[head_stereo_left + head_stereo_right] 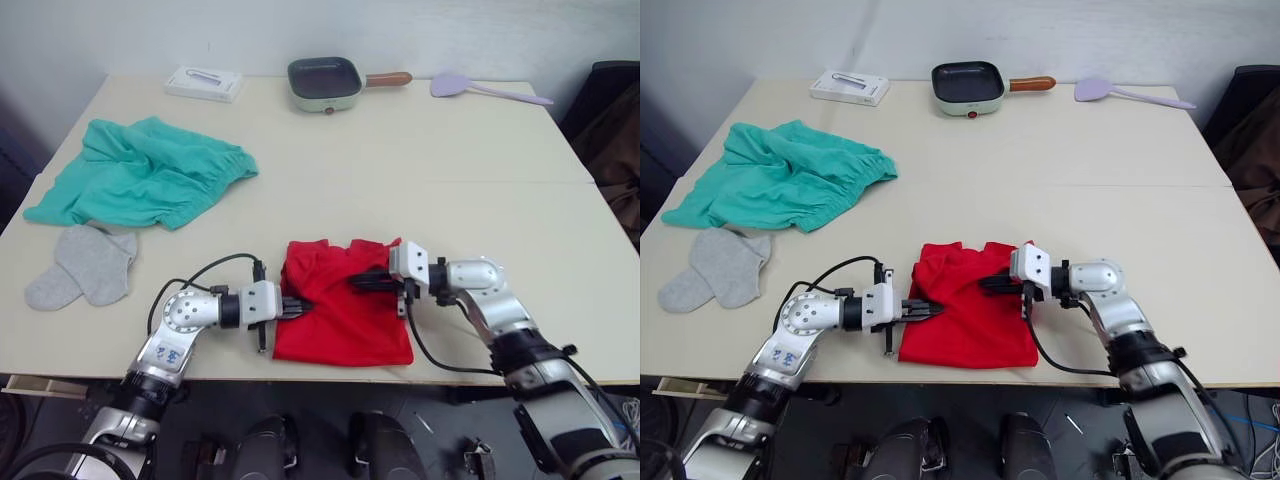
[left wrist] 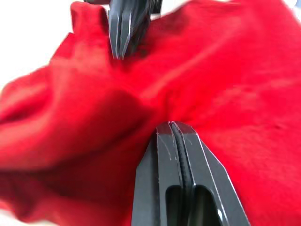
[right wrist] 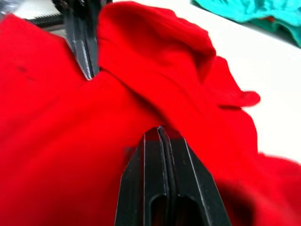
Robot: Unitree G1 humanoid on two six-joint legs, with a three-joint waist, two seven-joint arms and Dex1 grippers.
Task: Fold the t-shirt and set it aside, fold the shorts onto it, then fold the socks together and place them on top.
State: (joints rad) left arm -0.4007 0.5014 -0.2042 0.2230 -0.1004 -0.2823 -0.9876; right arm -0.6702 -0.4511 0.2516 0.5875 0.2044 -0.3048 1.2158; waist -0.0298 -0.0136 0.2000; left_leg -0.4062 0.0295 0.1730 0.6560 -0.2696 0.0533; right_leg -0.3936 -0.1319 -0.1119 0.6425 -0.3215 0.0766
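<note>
I see the t-shirt (image 1: 345,310) lying bunched and partly folded at the near edge of the table (image 1: 450,170), between my 2 arms; the left gripper (image 1: 300,307) reaches in from its left edge, the right gripper (image 1: 362,282) from its upper right, and both tips rest on the red cloth, near each other but apart

In the left wrist view my left fingers (image 2: 176,174) are pressed flat together with no gap, their tip pushed against a ridge of red fabric; I cannot tell whether any cloth is pinched between them; the other gripper's tip comes down onto the same ridge just beyond

In the right wrist view the right fingers (image 3: 162,179) are likewise clamped together, tip touching a raised fold of the shirt; again I cannot tell if fabric is caught in the seam, so for me both jaws read as clenched on top of the cloth

The shorts (image 1: 140,172) lie crumpled at the far left of the table, well apart from the shirt; the socks (image 1: 85,265) lie side by side just in front of them, near the left edge

Along the far edge sit a white box (image 1: 204,83), a small pan (image 1: 325,82) and a lilac spatula (image 1: 470,88)
</note>
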